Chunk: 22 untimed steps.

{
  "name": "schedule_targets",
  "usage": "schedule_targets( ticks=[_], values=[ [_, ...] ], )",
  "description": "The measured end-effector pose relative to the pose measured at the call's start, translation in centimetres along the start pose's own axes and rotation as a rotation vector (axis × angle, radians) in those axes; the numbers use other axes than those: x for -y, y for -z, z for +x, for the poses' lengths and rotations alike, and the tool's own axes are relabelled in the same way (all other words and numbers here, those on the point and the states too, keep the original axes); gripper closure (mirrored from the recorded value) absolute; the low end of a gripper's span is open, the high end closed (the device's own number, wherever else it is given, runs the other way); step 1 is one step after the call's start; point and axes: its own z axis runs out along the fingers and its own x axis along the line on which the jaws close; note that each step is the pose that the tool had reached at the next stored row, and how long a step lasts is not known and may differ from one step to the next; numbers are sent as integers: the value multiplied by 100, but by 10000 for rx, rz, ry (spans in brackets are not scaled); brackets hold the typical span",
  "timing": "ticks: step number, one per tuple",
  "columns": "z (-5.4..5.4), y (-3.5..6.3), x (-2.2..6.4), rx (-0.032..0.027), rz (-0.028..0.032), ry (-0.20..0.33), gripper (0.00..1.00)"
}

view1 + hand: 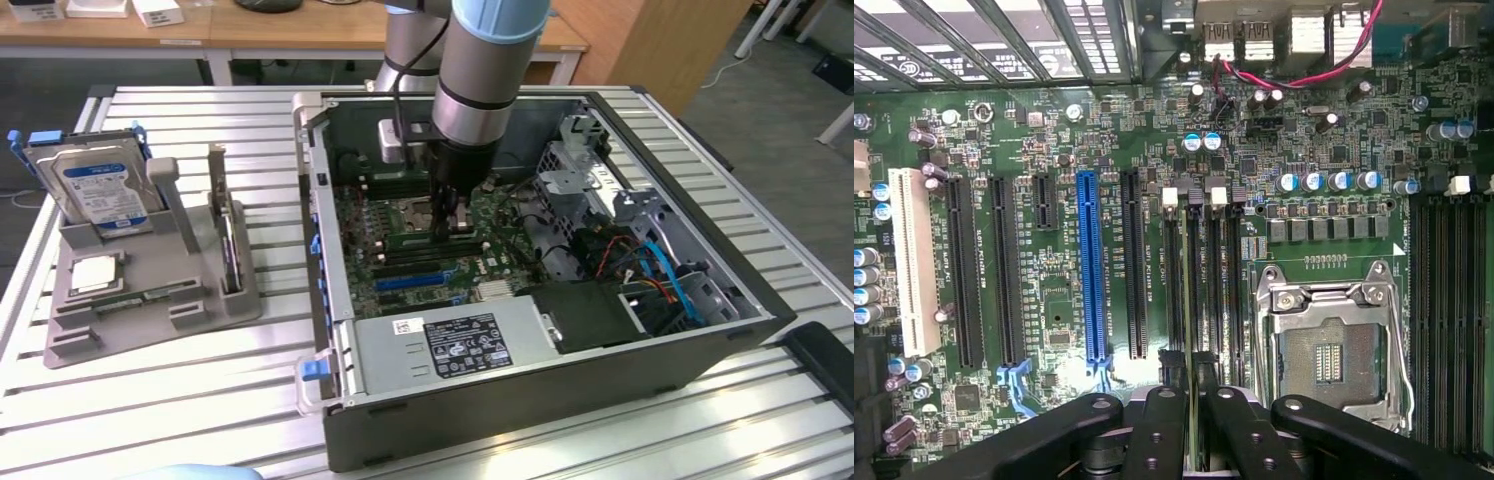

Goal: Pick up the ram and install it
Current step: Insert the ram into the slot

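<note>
Gripper (pixel 1192 372) tight around one ram (pixel 1192 425), above one motherboard (pixel 1054 130)

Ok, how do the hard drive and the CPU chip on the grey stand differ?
The hard drive stands upright in its slot; the CPU chip lies flat. The hard drive is bigger and carries a blue label; the CPU chip is a small square with a silver top. Both sit on the grey stand, outside the computer case.
</note>
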Motion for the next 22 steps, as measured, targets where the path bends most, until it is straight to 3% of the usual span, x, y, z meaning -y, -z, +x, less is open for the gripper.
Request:
schedule_targets(
  ticks=[22],
  values=[
    [1, -34, 1, 4, 48, 1, 86]
  ],
)
